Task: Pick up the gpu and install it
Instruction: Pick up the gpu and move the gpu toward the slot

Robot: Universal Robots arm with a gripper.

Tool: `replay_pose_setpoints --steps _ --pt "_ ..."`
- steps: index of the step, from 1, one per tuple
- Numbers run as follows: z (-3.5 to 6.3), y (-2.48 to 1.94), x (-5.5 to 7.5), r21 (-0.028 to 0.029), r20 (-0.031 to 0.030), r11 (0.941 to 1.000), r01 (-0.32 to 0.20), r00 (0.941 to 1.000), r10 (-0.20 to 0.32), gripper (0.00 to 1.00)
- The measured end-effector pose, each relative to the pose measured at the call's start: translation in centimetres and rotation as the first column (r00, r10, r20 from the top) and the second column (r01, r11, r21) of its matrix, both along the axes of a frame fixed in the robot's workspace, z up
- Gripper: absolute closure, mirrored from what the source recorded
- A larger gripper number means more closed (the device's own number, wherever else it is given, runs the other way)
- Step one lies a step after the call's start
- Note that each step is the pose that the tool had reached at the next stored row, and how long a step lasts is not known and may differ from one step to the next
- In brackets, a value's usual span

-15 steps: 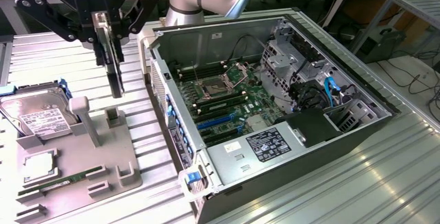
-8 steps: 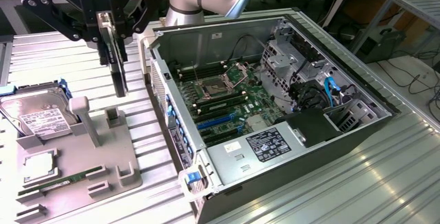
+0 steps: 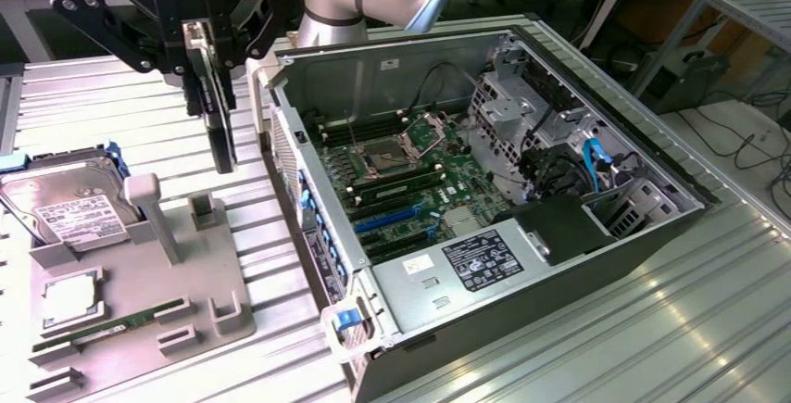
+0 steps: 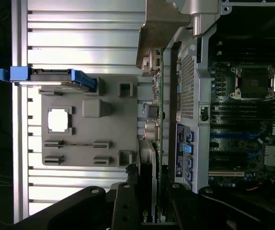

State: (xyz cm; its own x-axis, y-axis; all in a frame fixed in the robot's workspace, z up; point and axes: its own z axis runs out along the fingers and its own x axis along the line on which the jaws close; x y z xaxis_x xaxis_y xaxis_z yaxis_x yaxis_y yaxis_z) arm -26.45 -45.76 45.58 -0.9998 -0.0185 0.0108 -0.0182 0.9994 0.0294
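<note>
Fingers point(image 3: 195, 69) clamped on gpu point(image 3: 221, 134), card hanging edge-on, long axis roughly horizontal, above grey tray point(image 3: 136, 329), beside open computer case point(image 3: 495, 338)

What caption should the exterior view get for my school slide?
Gripper holds the gpu edge-on above the grey tray, beside the open computer case.
</note>
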Motion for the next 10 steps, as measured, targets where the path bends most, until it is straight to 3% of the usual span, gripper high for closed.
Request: replay_pose_setpoints --steps 10 --pt "0.0 0.0 0.64 0.0001 0.0 1.0 0.0 1.0 0.0 0.73"
